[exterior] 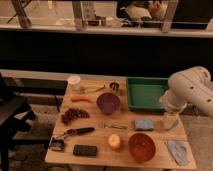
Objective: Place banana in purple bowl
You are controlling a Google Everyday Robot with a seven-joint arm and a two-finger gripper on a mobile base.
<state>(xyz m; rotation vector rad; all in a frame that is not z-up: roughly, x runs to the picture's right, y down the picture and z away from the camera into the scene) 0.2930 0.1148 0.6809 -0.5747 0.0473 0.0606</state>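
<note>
Nearest my view, at the front of the table [155, 134], 1 orange-red bowl [141, 146] is sitting forward and slightly left of the gripper [170, 121], as I am seeing it. 1 grey cloth [177, 151] is lying directly forward of the gripper, by the right corner.

Gripper: it is hanging from the pale arm [192, 87] over the table's right side, pointing downward. Its 2 fingers are standing spread apart and are gripping nothing. 1 blue sponge [144, 124] is lying just to its left.

Task items: the banana [92, 89] is lying on the wood at the far side, well to the left of the gripper and beyond it. It is resting between 1 white cup [74, 81] and 1 small metal cup [114, 87]. The purple bowl [108, 102] is standing upright just nearer than the banana, well apart from the gripper on its left. The banana is lying outside the bowl; I cannot tell whether the 2 are touching.

Other items: 1 green tray [146, 93] is sitting just beyond the gripper, slightly left. 1 orange stick [81, 100] is lying left of the purple bowl, with dark grapes [75, 115] nearer than it. 1 round yellow-orange fruit [114, 142] is sitting just beside the orange-red bowl. Farther left of the gripper, 1 black-handled tool [77, 132] and 1 flat black object [85, 150] are lying near the front edge.
</note>
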